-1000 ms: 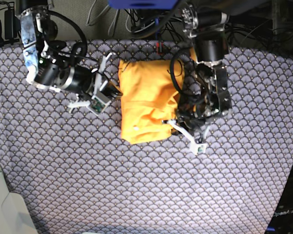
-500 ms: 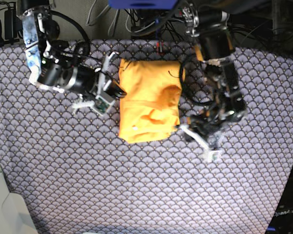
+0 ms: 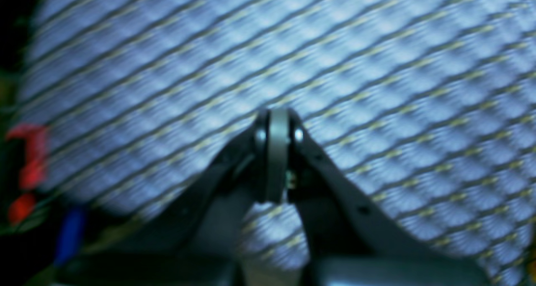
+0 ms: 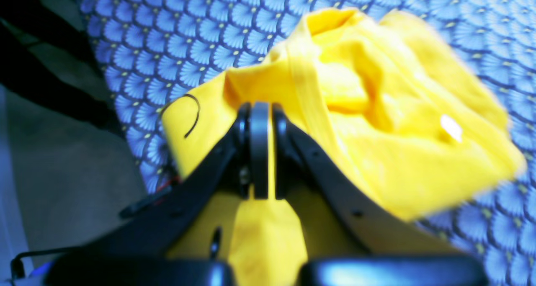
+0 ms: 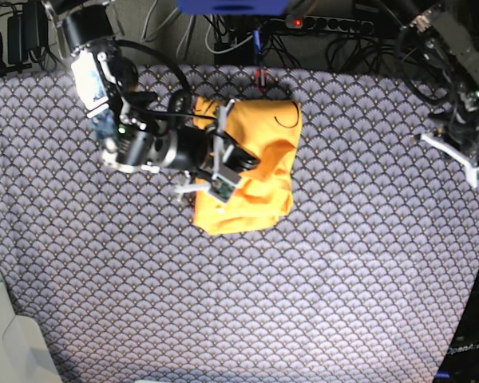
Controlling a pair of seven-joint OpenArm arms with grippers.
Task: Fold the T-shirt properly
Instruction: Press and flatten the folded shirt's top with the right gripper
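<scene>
The orange-yellow T-shirt (image 5: 265,140) lies folded into a rough rectangle at the back middle of the purple-grey fan-patterned cloth (image 5: 319,279). My right gripper (image 5: 246,159) hangs over its left half, jaws shut. In the right wrist view the closed tips (image 4: 260,112) are high above the rumpled T-shirt (image 4: 377,122), with no fabric visibly pinched between them. My left gripper (image 5: 461,132) is far off at the cloth's right edge. The left wrist view shows it (image 3: 277,118) shut and empty over the bare, blurred cloth (image 3: 377,68).
A thin black curved line shows on the shirt's back right corner. Cables and a power strip (image 5: 335,24) line the back edge. A white object (image 5: 8,343) sits at the front left corner. Blurred red shapes (image 3: 29,152) show beyond the cloth's edge.
My left arm has pulled away from the shirt's right edge to the far right. My right arm has swung right, from beside the shirt to over its left half.
</scene>
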